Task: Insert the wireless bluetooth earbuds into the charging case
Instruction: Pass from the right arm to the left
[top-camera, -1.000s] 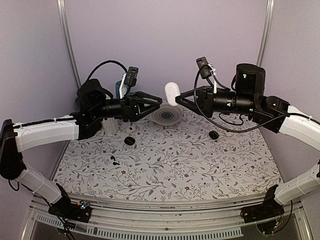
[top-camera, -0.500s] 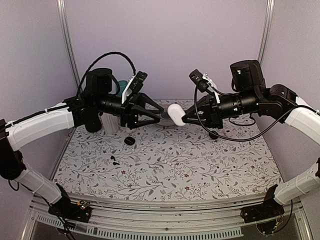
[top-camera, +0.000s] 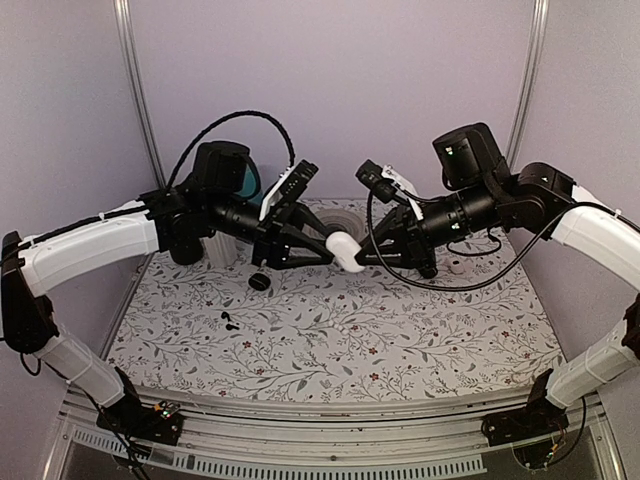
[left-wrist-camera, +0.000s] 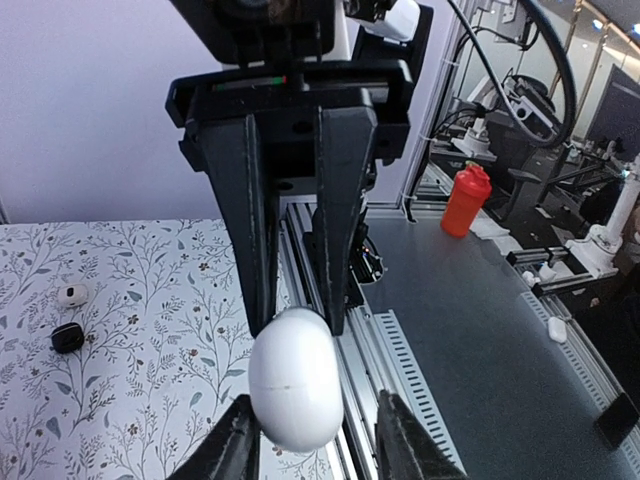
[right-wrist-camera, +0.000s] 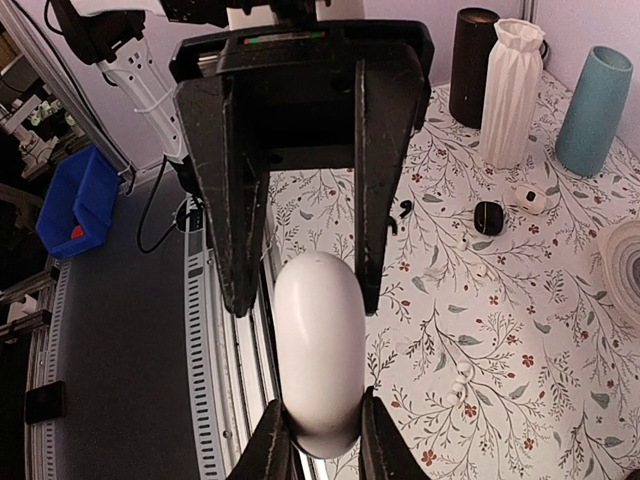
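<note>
**White case held aloft between two arms, earbuds on the table**

- left gripper (left-wrist-camera: 315, 452): jaws parted and straddling the free end of the case. A gap shows on one side; contact on the other cannot be told. Nothing grasped.
- charging case (left-wrist-camera: 295, 375): glossy white pebble with a faint seam, lid closed. It sits straight ahead of both grippers. Its long axis runs from wrist to wrist, in line with both sets of fingers.
- right gripper (right-wrist-camera: 323, 445): clenched on its own end of the case, apparently carrying it alone.
- black earbuds (top-camera: 229, 321): on the floral table (top-camera: 420, 340), well below the left gripper and nearer that arm.
- pale earbuds (right-wrist-camera: 462, 376): faint, on the table below the right gripper.
- Room: free air around the meeting point. The vases (right-wrist-camera: 512, 90) stand behind the left gripper, well apart.
- Judgement: the next move turns on the left jaws squaring to the free half, as opposing fingertips leave little slack.
</note>
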